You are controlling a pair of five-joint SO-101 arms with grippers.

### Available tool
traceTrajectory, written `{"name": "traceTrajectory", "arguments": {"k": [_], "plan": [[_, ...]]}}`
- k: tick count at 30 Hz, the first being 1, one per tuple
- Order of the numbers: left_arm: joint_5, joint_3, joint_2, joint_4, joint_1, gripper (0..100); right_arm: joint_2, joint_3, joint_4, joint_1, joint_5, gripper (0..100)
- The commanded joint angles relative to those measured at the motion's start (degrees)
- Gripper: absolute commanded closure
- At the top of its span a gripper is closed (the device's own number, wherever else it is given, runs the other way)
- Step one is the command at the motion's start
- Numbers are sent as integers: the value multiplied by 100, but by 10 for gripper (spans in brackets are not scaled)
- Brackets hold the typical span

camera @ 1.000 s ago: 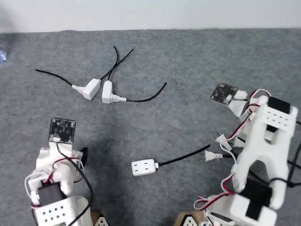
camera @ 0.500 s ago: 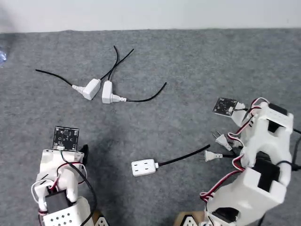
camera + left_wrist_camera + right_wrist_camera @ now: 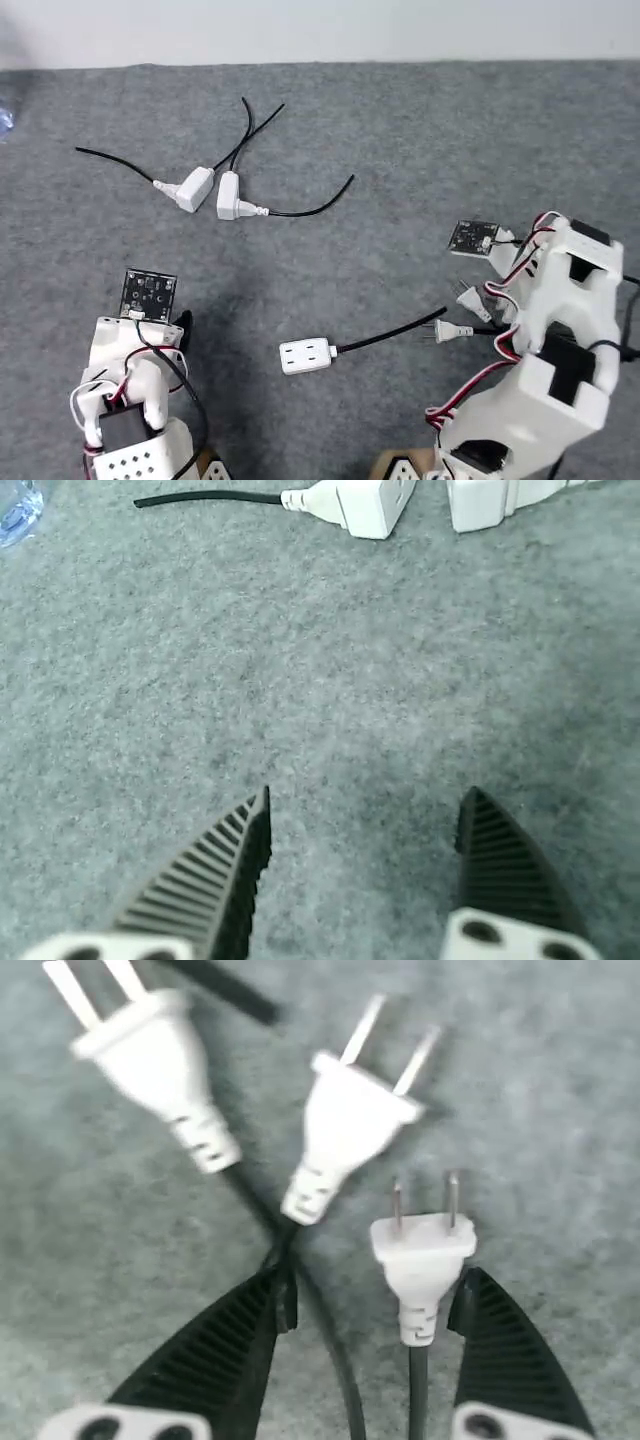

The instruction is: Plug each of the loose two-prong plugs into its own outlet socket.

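Your right gripper [image 3: 378, 1278] sits at the near right of the grey felt-covered table [image 3: 400, 150], its claw spread apart and holding nothing. A short-pronged white plastic plug [image 3: 420, 1250] lies between the ribbed fingers [image 3: 215, 1350], touching neither. A tapered white plug [image 3: 350, 1125] and a third white plug [image 3: 150, 1060] rest just beyond it, close together.

Your left gripper [image 3: 366, 800] is at the near left, its claw also apart and empty over bare felt. Two white outlet sockets on black cords, an angled socket [image 3: 193, 187] and a straight socket [image 3: 229, 195], lie side by side at the far left. A flat white double-slot socket [image 3: 306, 355] sits near the middle on a thin black cord [image 3: 385, 335].

Expect these plugs to be very light, hard and smooth, so they will likely skid or twist under a loose pinch. The short cords look springy and may tug a plug off line. Take the plug across the flat sides of its body, just behind the flange. Keep off the thin metal prongs, which could bend, and off the soft ribbed collar, which would let it swivel.
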Motion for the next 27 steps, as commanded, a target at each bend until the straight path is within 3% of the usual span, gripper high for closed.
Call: {"name": "traceTrajectory", "arguments": {"k": [1,9,15,27], "plan": [[-62,-22,-62,-26,35,717,-286,-220,101,-40,149,778],[-70,-22,-62,79,53,717,136,-246,-400,-31,149,809],[-70,-22,-62,62,53,717,330,-343,-479,-66,141,976],[-44,-13,-70,53,62,717,338,-114,-919,-136,53,990]]}}
